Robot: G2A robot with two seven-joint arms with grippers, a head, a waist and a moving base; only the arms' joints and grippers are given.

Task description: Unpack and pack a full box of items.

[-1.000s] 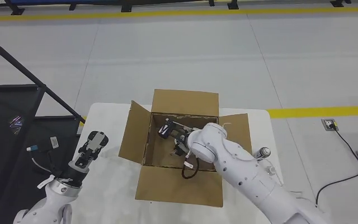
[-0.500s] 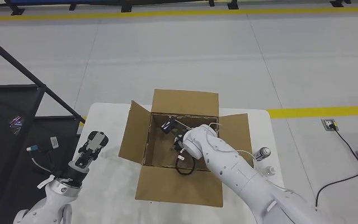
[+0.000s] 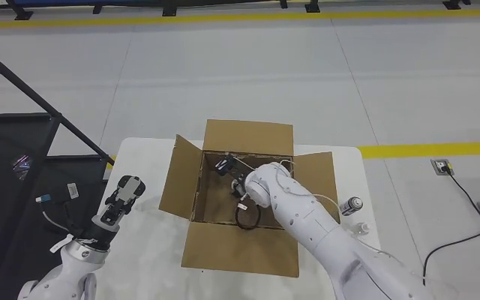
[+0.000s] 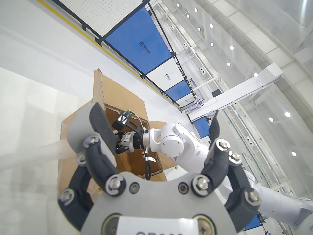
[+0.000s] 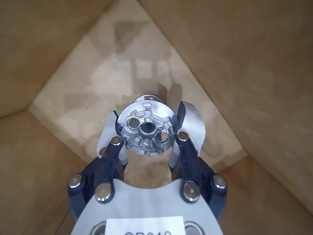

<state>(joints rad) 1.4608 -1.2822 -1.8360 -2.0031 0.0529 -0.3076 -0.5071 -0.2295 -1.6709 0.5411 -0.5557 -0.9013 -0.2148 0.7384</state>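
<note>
Right wrist view, pincer clasping round, perhaps cast-metal hub, cardboard box

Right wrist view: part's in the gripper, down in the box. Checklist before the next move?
1. Grip: right gripper shut on the round metal part, a finger on each side: ok.
2. Floor of the box beneath the part is bare: ok.
3. Height of the part above that floor: cannot tell.
4. Box flaps folded outward, opening free: ok.
5. Snag risk from the black cable looping off the right arm inside the box: cannot tell.
6. The left gripper open, empty, off to the side of the box: ok.
</note>
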